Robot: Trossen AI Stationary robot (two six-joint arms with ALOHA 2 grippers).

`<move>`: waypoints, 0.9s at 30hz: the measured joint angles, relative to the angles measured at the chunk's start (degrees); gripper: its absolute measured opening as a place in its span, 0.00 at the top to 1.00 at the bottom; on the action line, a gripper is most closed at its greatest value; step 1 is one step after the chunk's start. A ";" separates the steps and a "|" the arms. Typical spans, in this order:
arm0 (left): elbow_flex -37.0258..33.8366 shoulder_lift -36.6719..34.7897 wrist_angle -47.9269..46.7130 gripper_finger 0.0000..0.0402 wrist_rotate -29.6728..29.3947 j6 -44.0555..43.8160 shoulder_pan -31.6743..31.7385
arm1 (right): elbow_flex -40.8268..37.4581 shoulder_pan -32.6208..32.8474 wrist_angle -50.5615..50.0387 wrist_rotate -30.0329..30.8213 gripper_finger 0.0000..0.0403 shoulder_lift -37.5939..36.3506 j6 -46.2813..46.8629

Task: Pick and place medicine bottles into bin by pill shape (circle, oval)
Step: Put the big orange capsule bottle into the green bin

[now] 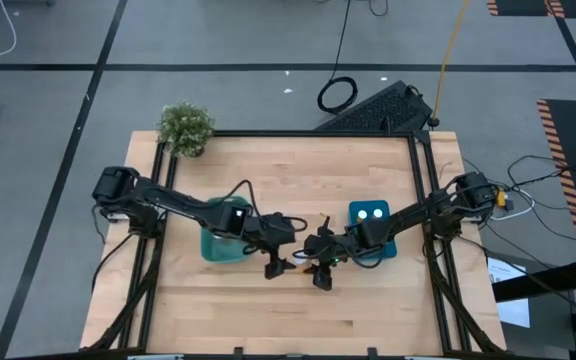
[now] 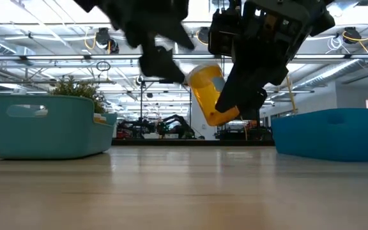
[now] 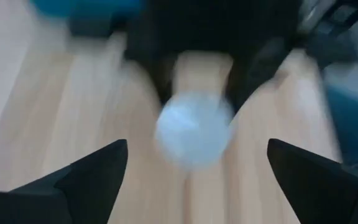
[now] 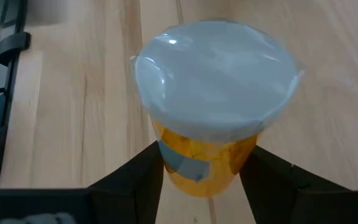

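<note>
Right gripper point(image 4: 201, 171) clamping tilted amber bottle point(image 4: 213, 118), airborne

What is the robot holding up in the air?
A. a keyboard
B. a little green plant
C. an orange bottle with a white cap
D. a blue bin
C: the right gripper is shut on an amber-orange medicine bottle, lifted clear of the wooden table.

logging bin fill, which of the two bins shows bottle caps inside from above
The blue bin on the right: two white caps show inside it. The teal bin on the left is mostly hidden under the left arm.
</note>
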 joint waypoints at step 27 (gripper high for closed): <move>-0.18 4.62 6.33 0.02 -1.04 0.10 -0.08 | 0.00 0.02 -0.57 -1.52 0.55 0.00 -1.50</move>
